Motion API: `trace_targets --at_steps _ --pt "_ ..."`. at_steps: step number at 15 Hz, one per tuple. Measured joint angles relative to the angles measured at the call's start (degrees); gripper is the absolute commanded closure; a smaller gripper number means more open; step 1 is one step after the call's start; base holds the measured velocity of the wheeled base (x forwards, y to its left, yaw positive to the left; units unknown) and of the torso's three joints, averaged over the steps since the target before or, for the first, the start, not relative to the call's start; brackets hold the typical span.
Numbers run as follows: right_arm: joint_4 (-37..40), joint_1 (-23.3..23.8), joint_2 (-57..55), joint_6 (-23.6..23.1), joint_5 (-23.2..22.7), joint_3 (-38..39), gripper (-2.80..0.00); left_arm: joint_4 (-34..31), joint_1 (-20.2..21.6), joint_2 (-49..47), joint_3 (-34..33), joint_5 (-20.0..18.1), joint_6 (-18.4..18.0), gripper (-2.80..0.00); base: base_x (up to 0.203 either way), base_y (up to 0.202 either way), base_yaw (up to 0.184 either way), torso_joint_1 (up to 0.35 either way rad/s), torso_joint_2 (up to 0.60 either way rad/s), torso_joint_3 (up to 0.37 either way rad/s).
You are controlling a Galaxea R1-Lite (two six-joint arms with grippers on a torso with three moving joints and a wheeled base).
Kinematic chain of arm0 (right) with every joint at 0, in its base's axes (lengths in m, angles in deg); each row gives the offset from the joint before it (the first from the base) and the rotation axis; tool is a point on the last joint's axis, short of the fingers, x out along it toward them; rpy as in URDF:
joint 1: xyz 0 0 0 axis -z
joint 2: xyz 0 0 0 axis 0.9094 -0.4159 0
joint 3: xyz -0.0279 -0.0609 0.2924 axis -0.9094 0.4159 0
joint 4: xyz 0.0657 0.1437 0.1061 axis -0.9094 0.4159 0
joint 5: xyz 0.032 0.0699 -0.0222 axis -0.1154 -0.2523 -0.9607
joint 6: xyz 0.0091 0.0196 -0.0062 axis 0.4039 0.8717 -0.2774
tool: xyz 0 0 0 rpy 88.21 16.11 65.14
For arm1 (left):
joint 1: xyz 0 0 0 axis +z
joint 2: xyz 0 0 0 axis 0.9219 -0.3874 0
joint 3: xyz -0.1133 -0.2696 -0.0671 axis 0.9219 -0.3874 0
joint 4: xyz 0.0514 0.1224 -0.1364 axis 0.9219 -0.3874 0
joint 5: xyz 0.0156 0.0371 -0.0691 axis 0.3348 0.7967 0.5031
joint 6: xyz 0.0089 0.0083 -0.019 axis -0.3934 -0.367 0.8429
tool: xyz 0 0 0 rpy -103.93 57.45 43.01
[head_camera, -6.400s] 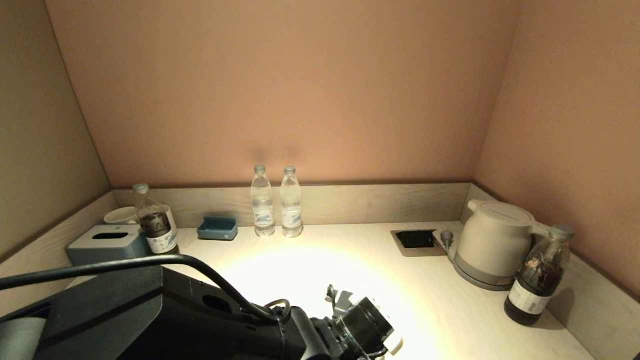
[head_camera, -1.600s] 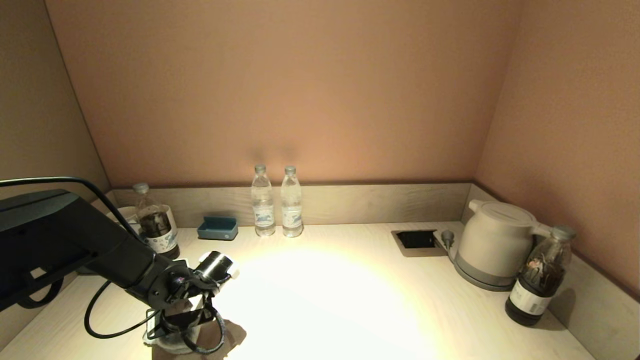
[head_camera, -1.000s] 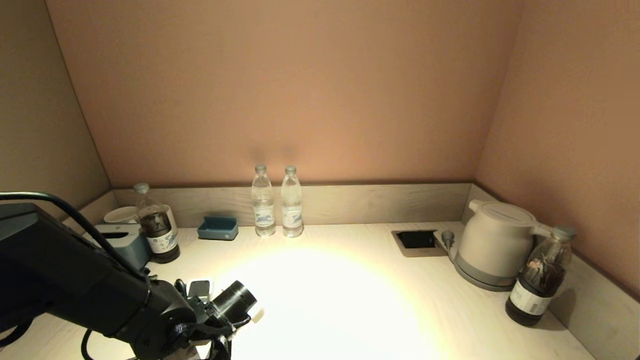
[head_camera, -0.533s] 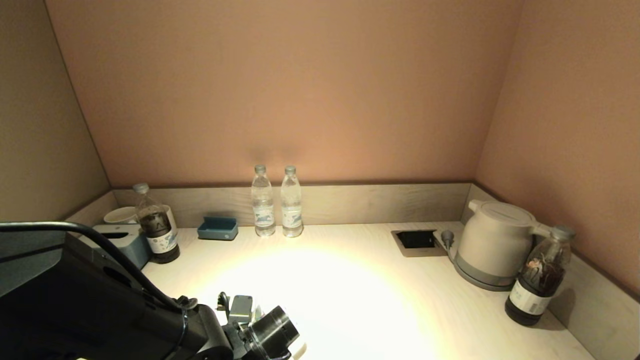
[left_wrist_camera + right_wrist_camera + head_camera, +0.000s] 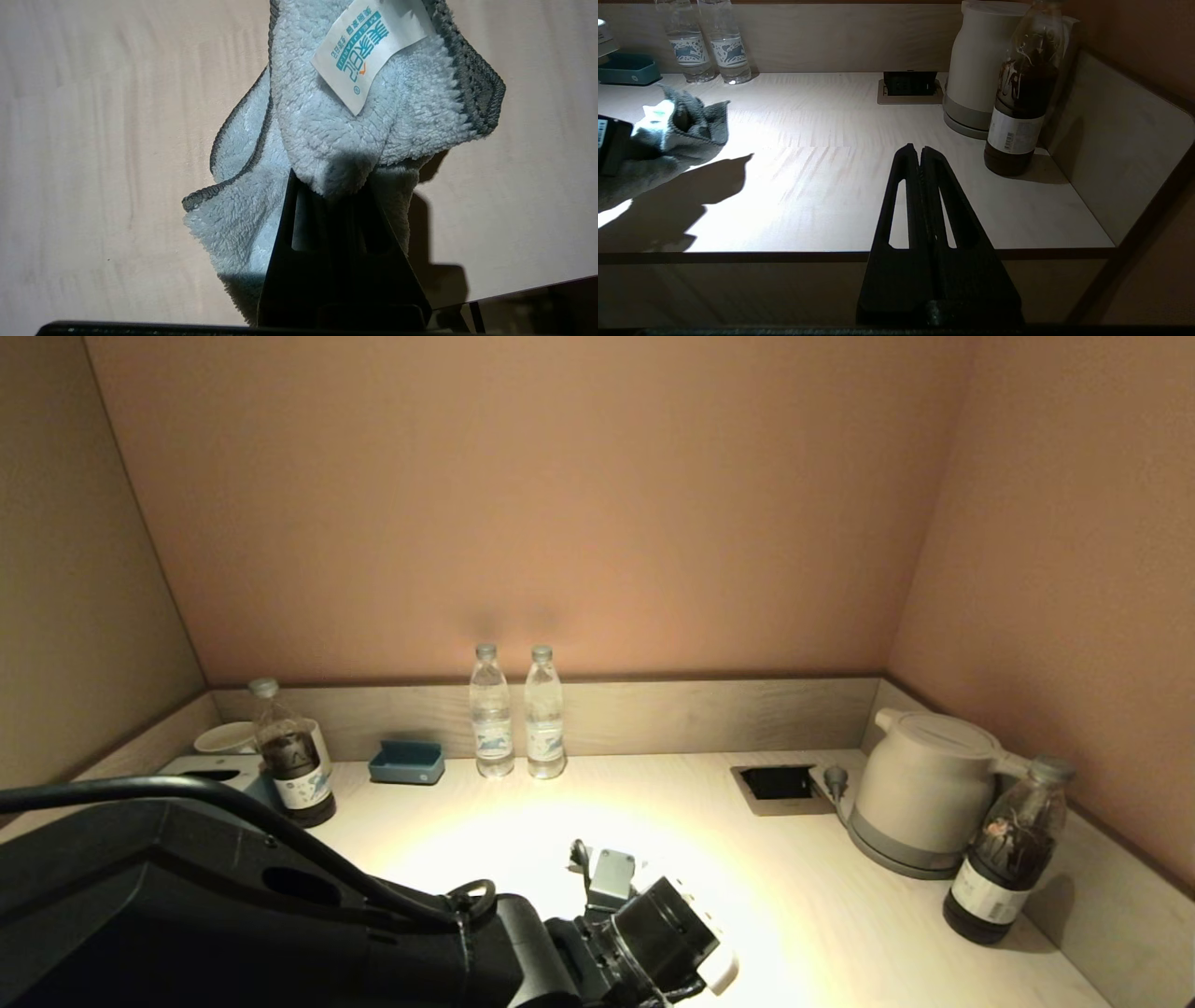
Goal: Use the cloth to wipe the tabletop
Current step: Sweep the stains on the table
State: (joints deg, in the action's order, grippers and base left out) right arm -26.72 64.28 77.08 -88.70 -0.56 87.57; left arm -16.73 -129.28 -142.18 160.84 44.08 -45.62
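My left gripper (image 5: pixel 334 179) is shut on the cloth (image 5: pixel 327 121), a light-blue terry towel with a white tag, bunched and held over the tabletop (image 5: pixel 93 116). In the head view the left arm's wrist (image 5: pixel 653 933) reaches over the front middle of the pale tabletop (image 5: pixel 803 896) and hides the cloth. In the right wrist view the cloth (image 5: pixel 677 123) is at the far left under the left gripper. My right gripper (image 5: pixel 920 151) is shut and empty, held at the table's front edge, out of the head view.
Two water bottles (image 5: pixel 516 714) stand at the back rim. A blue tray (image 5: pixel 406 763), a dark drink bottle (image 5: pixel 291 756), a tissue box and a cup are back left. The socket recess (image 5: pixel 775 782), a white kettle (image 5: pixel 920 793) and a dark bottle (image 5: pixel 1008 849) are on the right.
My left arm has swept the cloth along the table's front from the left side to the middle over the last second and a half. The right arm has not moved.
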Motion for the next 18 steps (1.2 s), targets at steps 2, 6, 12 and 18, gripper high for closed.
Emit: trace_targets --at_steps 2,6,12,18 --pt "0.0 0.0 0.0 0.0 0.0 0.0 0.00 3.3 -0.5 -3.5 4.4 -0.1 -2.8 0.00 0.000 0.000 0.000 0.000 0.00 0.000" --pt "0.0 0.0 0.0 0.0 0.0 0.0 0.00 12.1 -0.6 -11.4 9.1 0.0 -8.8 0.00 0.000 0.000 0.000 0.000 0.00 0.000" --pt "0.0 0.0 0.0 0.0 0.0 0.0 0.00 14.9 4.5 -16.6 12.1 1.2 -10.6 0.00 0.000 0.000 0.000 0.000 0.00 0.000" --pt "0.0 0.1 0.0 0.0 0.0 0.0 0.00 8.8 14.7 -11.6 6.7 4.8 -4.0 0.00 0.000 0.000 0.000 0.000 0.00 0.000"
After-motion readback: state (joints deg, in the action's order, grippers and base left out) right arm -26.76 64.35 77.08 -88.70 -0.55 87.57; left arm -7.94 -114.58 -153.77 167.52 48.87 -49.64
